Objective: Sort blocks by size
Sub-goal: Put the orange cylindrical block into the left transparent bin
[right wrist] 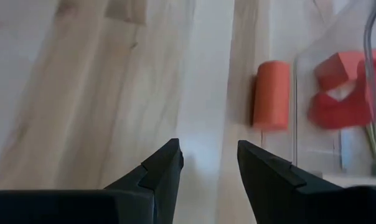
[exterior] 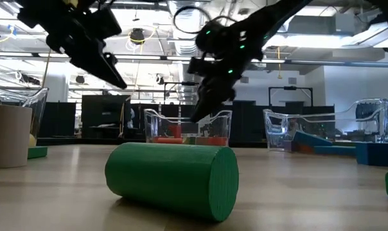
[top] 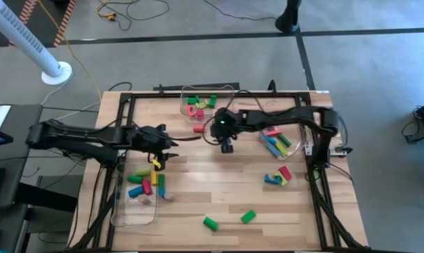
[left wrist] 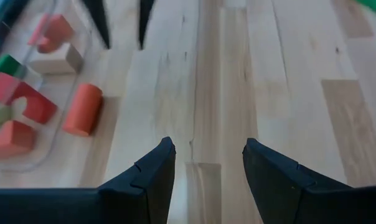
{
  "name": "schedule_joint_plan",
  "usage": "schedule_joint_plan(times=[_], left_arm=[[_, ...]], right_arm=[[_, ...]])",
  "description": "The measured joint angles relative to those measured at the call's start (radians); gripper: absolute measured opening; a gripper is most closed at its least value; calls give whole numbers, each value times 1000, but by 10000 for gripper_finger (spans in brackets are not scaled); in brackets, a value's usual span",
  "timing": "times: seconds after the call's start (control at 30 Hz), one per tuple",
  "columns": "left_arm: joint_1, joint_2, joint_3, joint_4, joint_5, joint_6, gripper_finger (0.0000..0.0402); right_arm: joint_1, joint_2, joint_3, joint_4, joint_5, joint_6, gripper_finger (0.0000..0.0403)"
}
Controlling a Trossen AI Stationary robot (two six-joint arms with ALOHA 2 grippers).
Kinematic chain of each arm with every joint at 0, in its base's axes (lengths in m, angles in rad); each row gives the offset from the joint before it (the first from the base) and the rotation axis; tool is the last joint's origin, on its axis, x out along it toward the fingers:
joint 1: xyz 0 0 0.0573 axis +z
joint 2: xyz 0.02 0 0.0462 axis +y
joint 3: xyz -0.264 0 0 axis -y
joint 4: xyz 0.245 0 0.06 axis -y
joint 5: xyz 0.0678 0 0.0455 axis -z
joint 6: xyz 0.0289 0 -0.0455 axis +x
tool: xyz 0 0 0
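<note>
An orange-red cylinder block (top: 198, 128) lies on its side on the wooden table, just beside the far clear bin (top: 208, 93); it also shows in both wrist views (left wrist: 82, 109) (right wrist: 272, 93). My right gripper (right wrist: 208, 146) hovers open above bare wood near this cylinder (top: 203, 137). My left gripper (left wrist: 206, 146) is open too, over bare wood left of centre (top: 175, 144), facing the right gripper's fingertips (left wrist: 122, 25). Neither holds anything. Red, green and tan blocks (left wrist: 26, 106) lie in the far bin.
A clear bin (top: 115, 211) at the near left holds several coloured blocks, and another (top: 296, 149) at the right holds blue and pink bars. Loose blocks: a green cylinder (top: 210, 223) (exterior: 171, 176), a green cube (top: 248, 216), a cluster (top: 279, 176). The table's middle is bare wood.
</note>
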Motion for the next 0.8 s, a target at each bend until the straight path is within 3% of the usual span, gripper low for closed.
schedule_joint_plan(times=[0.2,0.37,0.8], left_arm=[[0,81,0,18,0,0,180],[-1,100,0,14,3,-4,180],[-2,95,0,18,9,11,180]], right_arm=[[-21,134,128,-5,4,16,188],[-18,213,211,-63,108,13,188],[-43,246,226,19,111,18,187]])
